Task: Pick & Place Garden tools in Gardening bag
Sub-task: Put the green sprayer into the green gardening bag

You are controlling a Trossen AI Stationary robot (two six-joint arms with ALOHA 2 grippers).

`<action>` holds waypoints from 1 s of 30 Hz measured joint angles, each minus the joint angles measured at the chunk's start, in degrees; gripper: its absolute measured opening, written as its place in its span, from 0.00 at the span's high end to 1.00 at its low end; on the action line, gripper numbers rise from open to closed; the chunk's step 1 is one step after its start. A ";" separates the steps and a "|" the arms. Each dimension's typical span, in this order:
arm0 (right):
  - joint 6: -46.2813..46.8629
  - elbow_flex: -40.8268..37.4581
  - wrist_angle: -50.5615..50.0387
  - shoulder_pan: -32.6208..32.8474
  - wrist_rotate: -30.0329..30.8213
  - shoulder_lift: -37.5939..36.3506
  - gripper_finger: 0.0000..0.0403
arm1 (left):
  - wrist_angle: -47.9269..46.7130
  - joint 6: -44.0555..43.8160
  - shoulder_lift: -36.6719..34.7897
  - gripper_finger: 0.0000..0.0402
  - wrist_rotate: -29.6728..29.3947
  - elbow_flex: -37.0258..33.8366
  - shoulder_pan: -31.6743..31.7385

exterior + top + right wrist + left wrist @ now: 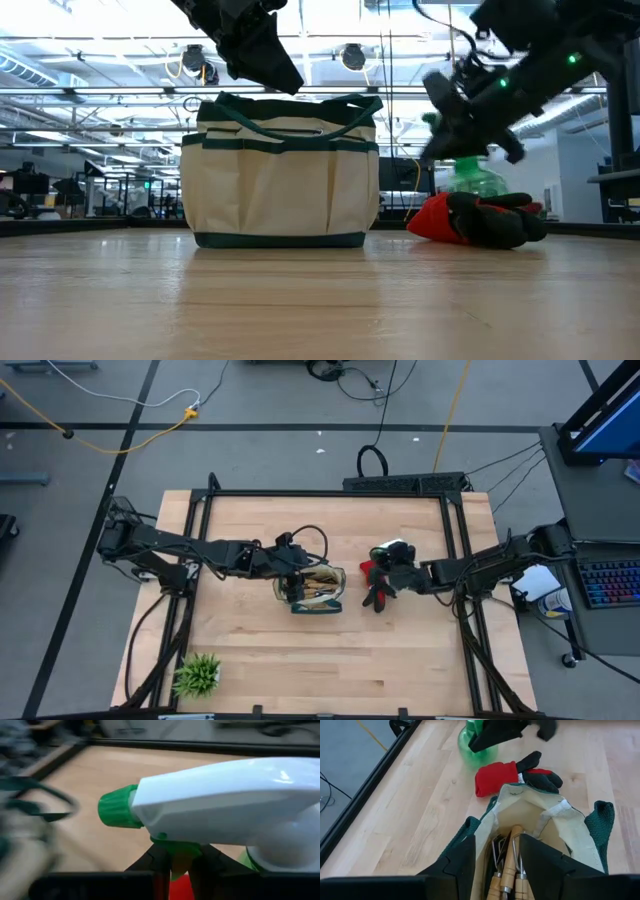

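The cream gardening bag point(316, 590) with dark green trim stands upright on the table's middle point(284, 172). Wooden-handled tools point(509, 865) stand inside it. My left gripper point(499, 862) hovers open and empty just above the bag's mouth point(294, 576). The red-and-black gloves point(478, 218) lie on the table right of the bag point(376, 588). My right gripper point(175, 867) is shut on the green spray bottle point(474, 176), above and just beyond the gloves point(398, 565). The gloves hide the bottle's base in the low view. My right gripper pinches the green part point(176, 851) just under the bottle's white spray head point(235, 795) between its two fingers. The fingers come level from the table's right side. The head's green nozzle point(116, 809) points toward the bag. Whether the bottle's base is off the table, I cannot tell.
A small potted green plant point(197, 674) stands near the table's front left corner. A black frame point(330, 493) runs along the table's far edge and sides. Bare wood lies in front of the bag and gloves.
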 joint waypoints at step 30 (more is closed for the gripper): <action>-24.26 0.04 34.98 -0.02 -22.58 -0.06 0.90 | -4.77 -0.32 -6.16 0.60 -1.76 0.04 -3.65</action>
